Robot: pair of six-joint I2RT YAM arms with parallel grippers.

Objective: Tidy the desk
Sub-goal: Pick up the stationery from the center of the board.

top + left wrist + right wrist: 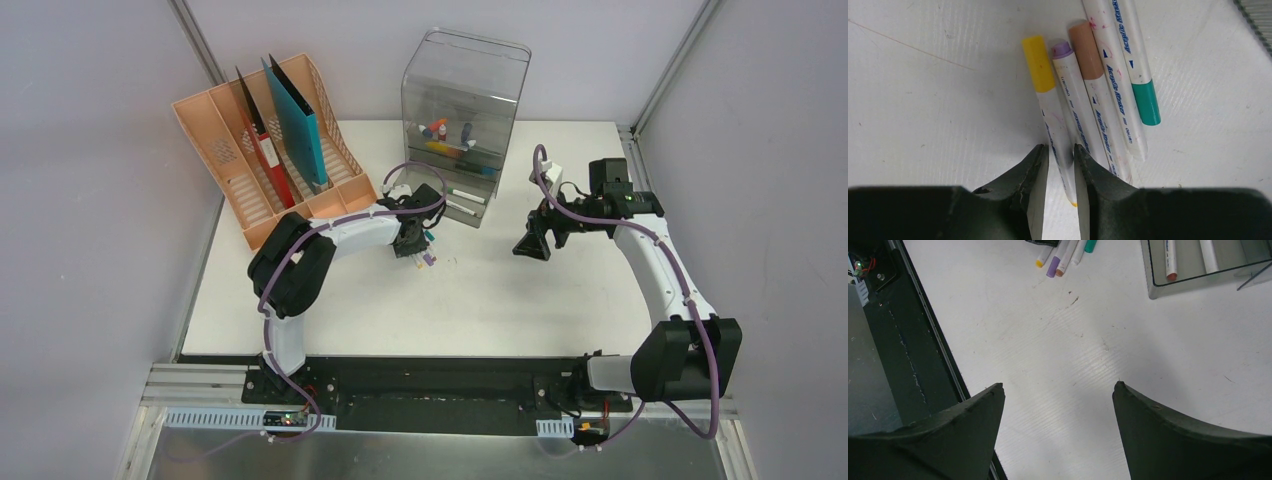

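The white desk (480, 300) carries several acrylic markers lying side by side near my left gripper (415, 250). In the left wrist view my left gripper (1060, 147) is closing on the body of the yellow-capped marker (1040, 65), which lies on the desk. Beside it lie a purple-capped marker (1063, 50), a tan-capped marker (1087, 50) and a green-capped marker (1145, 102). My right gripper (530, 245) hovers open and empty over bare desk (1058, 385). The marker caps (1053, 262) show at the top of the right wrist view.
A clear grey drawer box (465, 100) with markers inside stands at the back centre, its open bottom drawer (1198, 270) holding two markers. A peach file rack (270, 160) with red and teal folders stands at the back left. The black front rail (908, 355) runs along the near edge.
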